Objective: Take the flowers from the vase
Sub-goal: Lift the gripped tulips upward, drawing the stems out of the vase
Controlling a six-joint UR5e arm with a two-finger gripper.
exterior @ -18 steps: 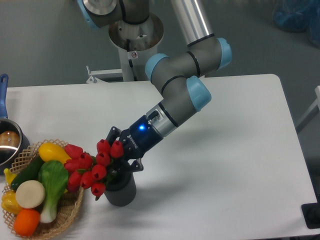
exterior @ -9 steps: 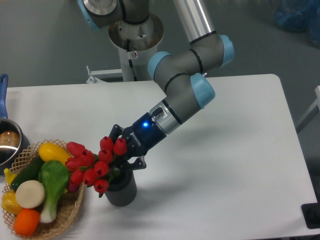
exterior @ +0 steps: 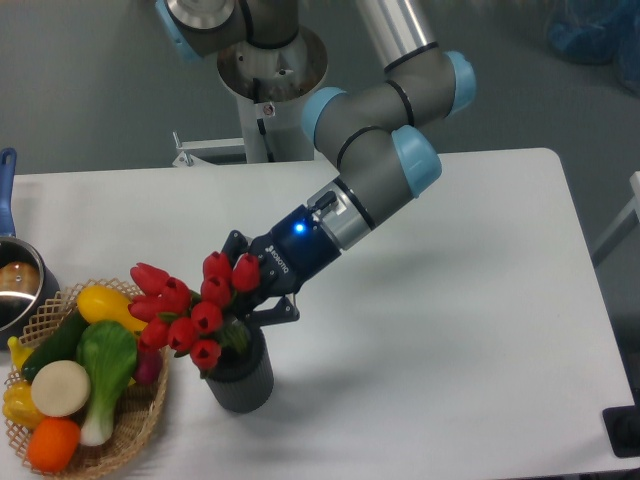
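Note:
The flowers (exterior: 190, 305), a bunch of glossy red tulip buds with green stems, lean out to the left over the mouth of the vase (exterior: 240, 375), a small dark grey cylinder near the table's front. My gripper (exterior: 245, 300) comes in from the upper right and is shut on the flowers' stems just above the vase's mouth. The stems' lower ends are hidden by the buds, the gripper and the vase's rim.
A wicker basket (exterior: 130, 430) with yellow, green, white and orange vegetables stands just left of the vase, under the leaning buds. A metal pot (exterior: 15, 285) with a blue handle sits at the left edge. The white table (exterior: 450, 330) stretches out to the right.
My gripper has risen with the flowers in it. The bunch has lifted up a little but is still in the vase. The vase has stayed in place.

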